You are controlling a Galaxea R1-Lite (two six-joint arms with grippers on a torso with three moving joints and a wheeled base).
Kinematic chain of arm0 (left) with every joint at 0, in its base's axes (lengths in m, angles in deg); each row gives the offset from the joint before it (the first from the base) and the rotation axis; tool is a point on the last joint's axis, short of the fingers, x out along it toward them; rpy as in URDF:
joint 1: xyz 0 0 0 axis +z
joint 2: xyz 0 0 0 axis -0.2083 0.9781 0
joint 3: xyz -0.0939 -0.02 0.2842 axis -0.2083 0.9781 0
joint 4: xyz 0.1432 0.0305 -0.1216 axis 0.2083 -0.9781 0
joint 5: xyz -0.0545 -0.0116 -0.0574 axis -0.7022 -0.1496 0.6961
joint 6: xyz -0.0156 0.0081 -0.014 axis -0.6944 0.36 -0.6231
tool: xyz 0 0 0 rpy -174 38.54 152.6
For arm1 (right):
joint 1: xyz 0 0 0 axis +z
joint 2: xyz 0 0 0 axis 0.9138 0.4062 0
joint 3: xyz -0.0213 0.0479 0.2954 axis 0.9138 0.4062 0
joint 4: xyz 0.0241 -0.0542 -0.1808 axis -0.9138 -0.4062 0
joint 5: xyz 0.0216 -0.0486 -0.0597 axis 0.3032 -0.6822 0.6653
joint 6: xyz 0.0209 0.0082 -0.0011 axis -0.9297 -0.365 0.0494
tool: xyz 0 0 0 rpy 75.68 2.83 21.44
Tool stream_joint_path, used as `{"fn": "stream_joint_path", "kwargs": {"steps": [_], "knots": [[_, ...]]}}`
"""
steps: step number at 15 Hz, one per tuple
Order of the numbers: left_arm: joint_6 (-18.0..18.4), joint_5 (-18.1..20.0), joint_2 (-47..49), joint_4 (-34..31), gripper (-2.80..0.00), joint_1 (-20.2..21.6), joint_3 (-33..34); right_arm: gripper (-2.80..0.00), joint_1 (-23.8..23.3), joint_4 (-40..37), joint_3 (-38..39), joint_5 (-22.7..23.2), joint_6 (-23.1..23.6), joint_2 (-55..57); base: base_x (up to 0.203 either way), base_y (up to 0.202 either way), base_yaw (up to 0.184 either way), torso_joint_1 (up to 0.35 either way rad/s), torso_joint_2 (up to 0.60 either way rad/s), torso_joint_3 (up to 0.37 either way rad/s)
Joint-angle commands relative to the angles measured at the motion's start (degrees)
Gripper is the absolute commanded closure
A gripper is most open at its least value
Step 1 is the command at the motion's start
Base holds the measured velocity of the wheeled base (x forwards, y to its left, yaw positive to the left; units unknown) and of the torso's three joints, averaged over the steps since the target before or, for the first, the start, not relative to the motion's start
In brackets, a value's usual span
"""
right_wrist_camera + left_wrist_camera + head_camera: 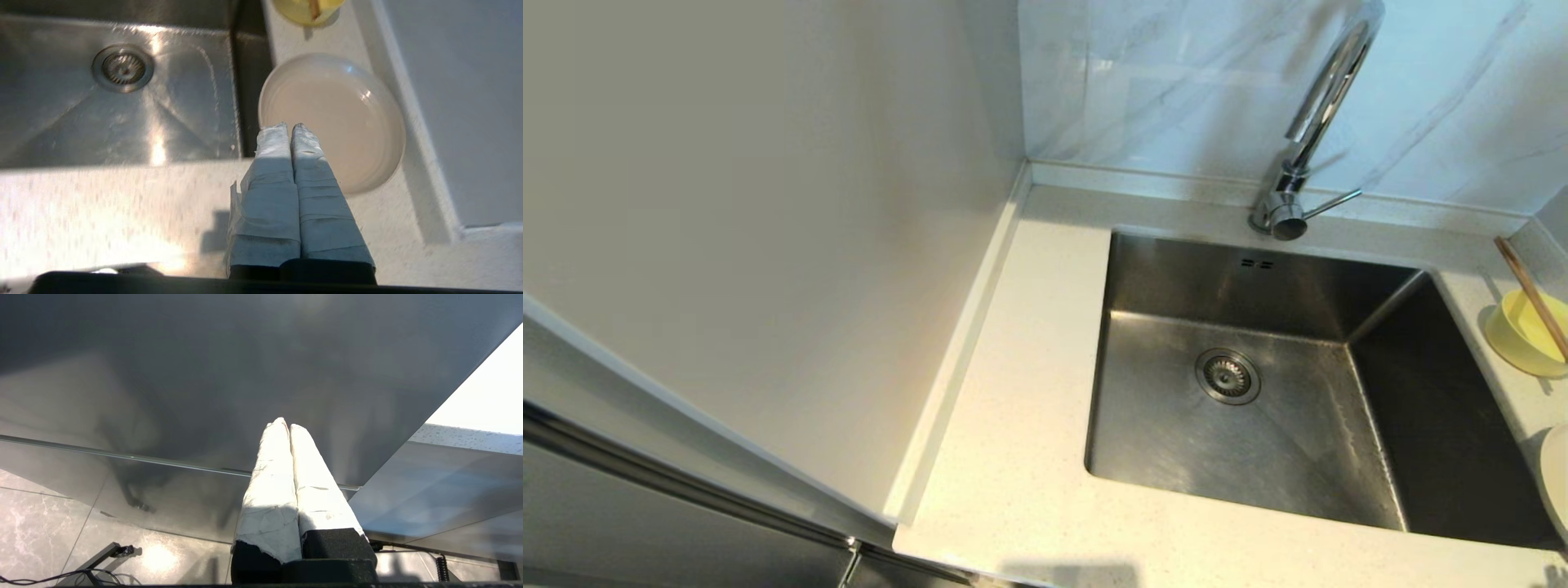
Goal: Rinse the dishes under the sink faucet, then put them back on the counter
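Far left in the head view: a plain cream wall panel [768,245], with a grey cabinet front [645,523] below it. Neither arm visible in that view.

Left gripper [284,424], seen only in the left wrist view: jaws pressed together, the two white-wrapped fingers [271,490] touching along their length, nothing held between them. Hanging low beside a dark glossy cabinet face [204,375], above a marble-patterned floor [36,531], with a speckled edge of the surface showing at one side.

Next, the off-white speckled surface [1021,408], running around the sink [1176,441]. Sink deep and square, brushed steel, with the round drain strainer [1227,376] in the middle of its bottom. No dish inside it. Behind the sink, the chrome faucet [1319,106] standing on the back strip of the surface, its thin lever [1331,202] pointing to the right; grey-veined marble wall [1160,82] behind.

Right of the sink, on the surface: the pale yellow bowl [1523,331], with the brown chopsticks [1531,294] resting in it and sticking out over its rim toward the back. Nearer to the robot, the cream-white plate [331,118], lying flat just beside the sink edge, only partly seen at the border of the head view.

Right gripper [291,126]: jaws closed, wrapped fingers [265,196] touching, empty. Poised above the near rim of the plate, over the front strip of the surface.
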Motion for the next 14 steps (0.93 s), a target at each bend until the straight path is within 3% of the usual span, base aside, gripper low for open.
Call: {"fn": "stream_joint_path", "kwargs": {"steps": [1,4,6,12,14], "knots": [[0.0,0.0,0.0,0.0,0.00,0.0,0.0,0.00,2.0,-0.5,5.3,0.0,0.1,-11.5,0.000,0.000,0.000,0.000,0.00,0.000],[0.0,0.0,0.0,0.0,0.00,0.0,0.0,0.00,3.5,-2.1,11.9,3.0,1.7,-21.7,0.000,0.000,0.000,0.000,0.00,0.000],[0.0,0.0,0.0,0.0,0.00,0.0,0.0,0.00,3.8,-1.3,16.3,6.3,2.3,-22.6,0.000,0.000,0.000,0.000,0.00,0.000],[0.0,0.0,0.0,0.0,0.00,0.0,0.0,0.00,3.9,5.0,22.1,21.8,2.7,-22.4,0.000,0.000,0.000,0.000,0.00,0.000],[0.0,0.0,0.0,0.0,0.00,0.0,0.0,0.00,3.9,6.3,22.5,21.6,1.7,-22.4,0.000,0.000,0.000,0.000,0.00,0.000]]}}
